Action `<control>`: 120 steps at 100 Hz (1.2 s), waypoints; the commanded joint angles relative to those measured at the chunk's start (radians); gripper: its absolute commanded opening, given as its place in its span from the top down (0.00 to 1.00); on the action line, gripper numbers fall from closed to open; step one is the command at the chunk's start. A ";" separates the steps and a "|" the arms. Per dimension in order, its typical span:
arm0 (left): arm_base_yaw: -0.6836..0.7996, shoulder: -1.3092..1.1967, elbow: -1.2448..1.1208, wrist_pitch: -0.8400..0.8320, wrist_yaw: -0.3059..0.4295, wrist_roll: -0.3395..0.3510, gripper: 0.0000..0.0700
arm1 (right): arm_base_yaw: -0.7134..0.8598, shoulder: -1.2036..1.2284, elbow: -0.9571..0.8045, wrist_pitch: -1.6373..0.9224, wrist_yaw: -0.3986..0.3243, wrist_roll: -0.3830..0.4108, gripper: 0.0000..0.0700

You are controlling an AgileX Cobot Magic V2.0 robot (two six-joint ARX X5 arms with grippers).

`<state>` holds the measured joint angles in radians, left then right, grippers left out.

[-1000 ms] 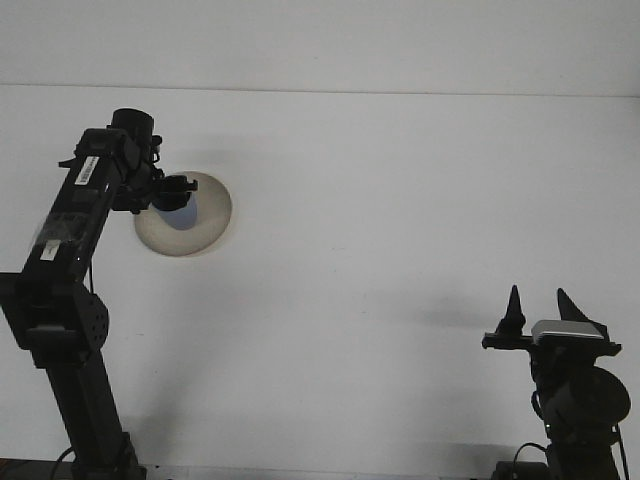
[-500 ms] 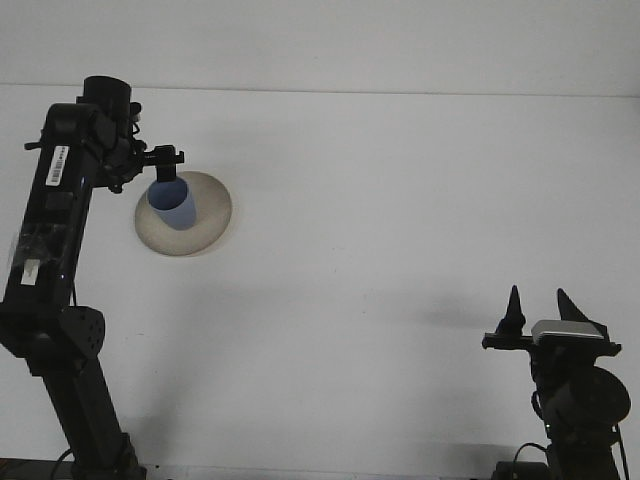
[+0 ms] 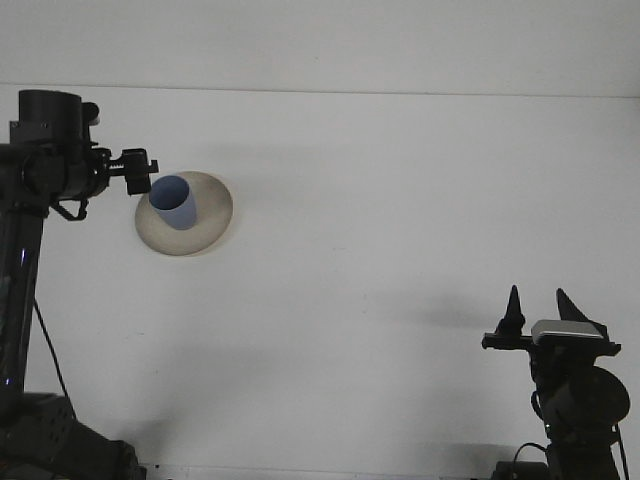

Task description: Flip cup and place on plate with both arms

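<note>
A: Left gripper (image 3: pixel 140 172) sits just off the plate's left rim, at the far left of the table (image 3: pixel 400 250); nothing between its fingers as far as I can see, but whether they're spread or closed I cannot tell from this angle.

B: And the cup?

A: Blue cup (image 3: pixel 174 202) stands on the plate (image 3: pixel 205 225), mouth up, on the plate's left half, close by the gripper but apart from it (a sliver of plate shows between them, I think).

B: So which step are we in?

A: I'd judge the placing is done; the cup is upright and on the plate, and what's in hand is just the clearing away.

B: Right arm?

A: Right gripper (image 3: pixel 539 312) is parked by the near right corner, well apart from everything; fingers pointing up with a clear gap, holding nothing.

B: What does the next move call for?

A: A clean departure, I'd say; the left arm wants to go away from the cup rather than across it, since a nudge could tip it or slide it on the plate.
</note>
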<state>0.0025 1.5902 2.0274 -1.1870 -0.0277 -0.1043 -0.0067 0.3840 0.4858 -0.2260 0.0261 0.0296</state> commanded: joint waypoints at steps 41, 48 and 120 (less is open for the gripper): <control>-0.004 -0.723 -0.845 0.524 -0.001 -0.020 0.34 | 0.001 0.003 0.006 0.009 0.001 -0.004 0.34; -0.004 -0.826 -0.961 0.615 0.000 -0.020 0.34 | 0.001 0.003 0.006 0.009 0.001 -0.004 0.34; -0.005 -1.095 -1.439 1.004 0.116 0.040 0.35 | 0.001 0.003 0.006 0.009 0.001 -0.004 0.38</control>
<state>-0.0025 0.4927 0.5713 -0.1898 0.0849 -0.0765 -0.0067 0.3840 0.4858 -0.2260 0.0261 0.0296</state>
